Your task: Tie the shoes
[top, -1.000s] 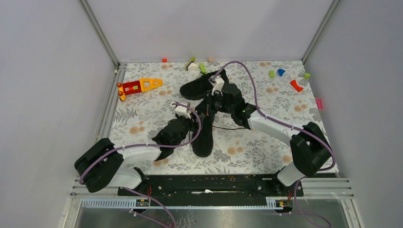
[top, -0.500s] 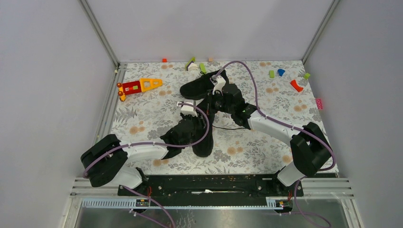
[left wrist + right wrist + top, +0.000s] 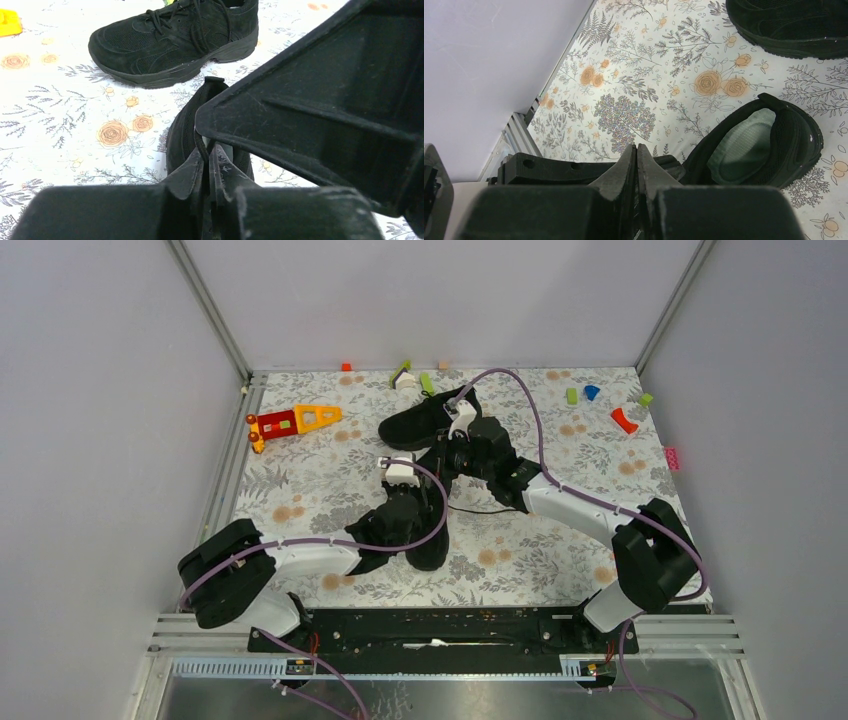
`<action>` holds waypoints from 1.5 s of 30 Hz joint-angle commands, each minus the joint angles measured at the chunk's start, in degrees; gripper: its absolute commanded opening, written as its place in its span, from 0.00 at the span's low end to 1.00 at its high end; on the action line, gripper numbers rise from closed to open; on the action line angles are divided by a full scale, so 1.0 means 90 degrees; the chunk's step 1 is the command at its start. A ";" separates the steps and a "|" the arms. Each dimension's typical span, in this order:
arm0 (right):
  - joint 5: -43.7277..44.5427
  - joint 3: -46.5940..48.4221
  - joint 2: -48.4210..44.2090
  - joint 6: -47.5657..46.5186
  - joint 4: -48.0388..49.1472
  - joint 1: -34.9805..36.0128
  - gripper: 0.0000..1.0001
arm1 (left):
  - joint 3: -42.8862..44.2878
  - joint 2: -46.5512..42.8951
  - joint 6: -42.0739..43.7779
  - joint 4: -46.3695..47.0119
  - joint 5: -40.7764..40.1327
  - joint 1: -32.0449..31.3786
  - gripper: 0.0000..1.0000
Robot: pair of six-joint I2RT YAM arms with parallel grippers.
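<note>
Toy: a red, orange and yellow toy point(image 3: 290, 422) lies far left on the flowery desk point(image 3: 300, 500)
Left fingers: the left fingers point(image 3: 201, 169) are low over the near shoe point(image 3: 432, 540), almost pressed together; a thin black lace point(image 3: 199, 142) runs into the slit between them, so they pinch it
Near shoe: in the middle of the desk; toe toward the arm bases; pale grey inside showing
Far shoe: the far shoe point(image 3: 415, 423) stands on its sole just behind; toe pointing left
Right fingers: the right fingers point(image 3: 633, 157) are pressed together beside the near shoe's opening; I cannot tell if anything is between them
Blocks: a red block point(image 3: 624, 420), a blue block point(image 3: 591, 392) and a green block point(image 3: 571, 396) lie back right, well apart from both shoes
</note>
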 commanded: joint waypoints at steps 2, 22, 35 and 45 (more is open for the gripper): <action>0.0244 -0.0063 -0.0332 0.0015 0.0320 -0.0017 0.03 | 0.0076 -0.0030 0.0196 0.0588 0.0175 -0.0030 0.00; 0.2614 -0.1440 -0.1785 0.1704 -0.0381 -0.0058 0.66 | -0.0653 -0.0827 0.1641 0.0371 0.4775 0.1209 0.00; 0.4395 -0.2275 -0.2951 0.6720 -0.3233 0.0209 0.70 | -0.0457 -0.0593 0.2046 0.0440 0.5480 0.1568 0.00; 0.4015 -0.3407 -0.2476 0.8283 -0.1286 0.0676 0.70 | -0.0643 -0.0739 0.1974 0.0590 0.5270 0.1641 0.00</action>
